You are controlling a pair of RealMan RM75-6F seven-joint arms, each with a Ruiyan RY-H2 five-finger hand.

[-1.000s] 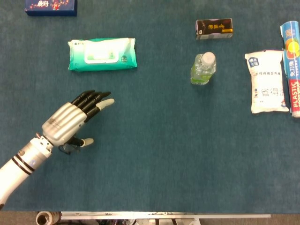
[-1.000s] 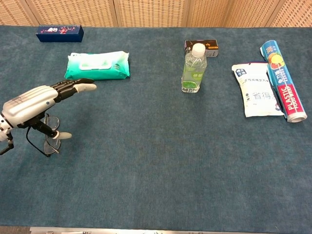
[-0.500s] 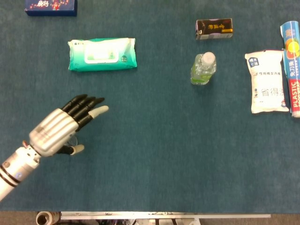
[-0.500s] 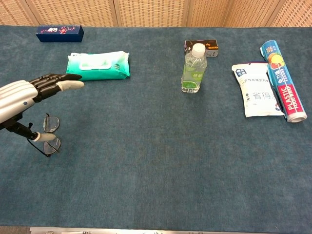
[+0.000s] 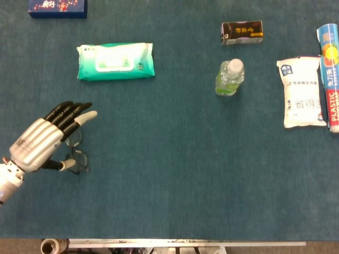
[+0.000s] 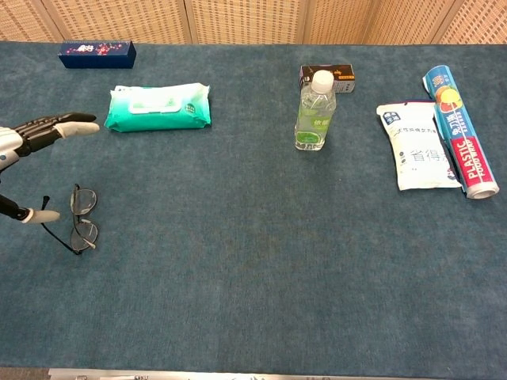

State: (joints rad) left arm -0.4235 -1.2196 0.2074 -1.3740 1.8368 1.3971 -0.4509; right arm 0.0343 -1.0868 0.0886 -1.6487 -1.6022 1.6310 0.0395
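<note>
At the left edge of the blue worktop [image 5: 175,174], the left robot hand [image 5: 45,137] hovers with its fingers stretched out and close together, thumb spread to the side, holding nothing. Just beside it, on its right, a pair of glasses [image 6: 81,219] lies on the worktop; the head view shows the thumb tip close to the frame, but whether they touch cannot be told. In the chest view only part of the hand shows at the left edge.

Farther back, a dark blue box [image 5: 57,8] sits at the far left. A green pack of wet wipes [image 5: 115,62] lies flat, far of the hand and well apart from it.

Towards the right, a clear water bottle [image 6: 314,111] with a white cap stands upright, and a small dark box [image 5: 242,32] lies just behind it. Near the right edge a white bag [image 5: 301,92] with printed characters lies flat, and a roll of plastic food wrap [image 5: 330,76] lies just beside it on its right, touching or almost touching.

The right robot hand appears in neither view.
</note>
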